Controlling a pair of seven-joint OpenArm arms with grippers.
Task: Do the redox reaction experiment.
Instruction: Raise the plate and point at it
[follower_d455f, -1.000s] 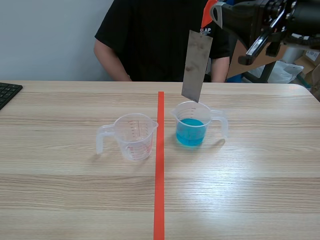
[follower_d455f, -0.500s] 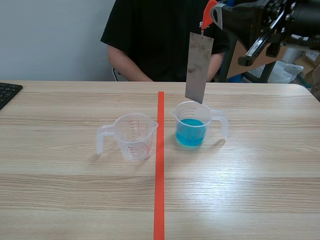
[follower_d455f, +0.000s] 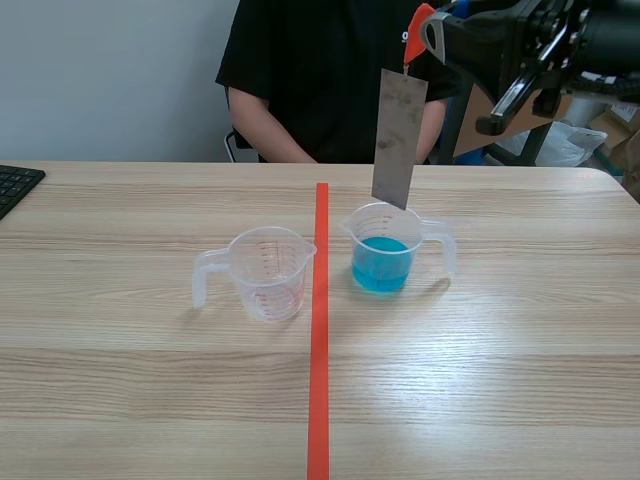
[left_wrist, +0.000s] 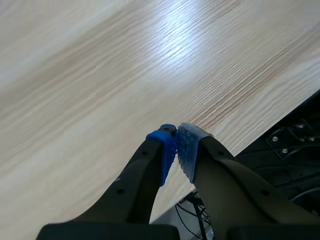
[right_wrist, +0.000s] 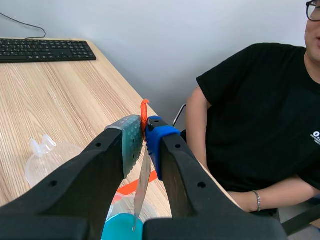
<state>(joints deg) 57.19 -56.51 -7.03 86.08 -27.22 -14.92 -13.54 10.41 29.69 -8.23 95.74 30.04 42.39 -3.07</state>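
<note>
The right hand (follower_d455f: 420, 24), raised above the table (follower_d455f: 150, 400), is clamped on an orange-red clip that holds the top end of a dull grey metal strip (follower_d455f: 398, 140), with an orange-red tab (right_wrist: 144, 107) poking up between its pads. The strip hangs straight down below the hand, its lower edge at the rim of a clear measuring cup of blue liquid (follower_d455f: 384, 252) standing directly beneath. An empty measuring cup (follower_d455f: 265, 272) sits further out to the hand's left, across the orange-red tape line (follower_d455f: 319, 350). The left hand (left_wrist: 176, 147) hovers over bare wood near the table's edge, its blue pads pressed together on nothing. A person in a black T-shirt (follower_d455f: 320, 80) sits beyond the right hand, and a black keyboard (follower_d455f: 15, 185) lies far off to its left.
</note>
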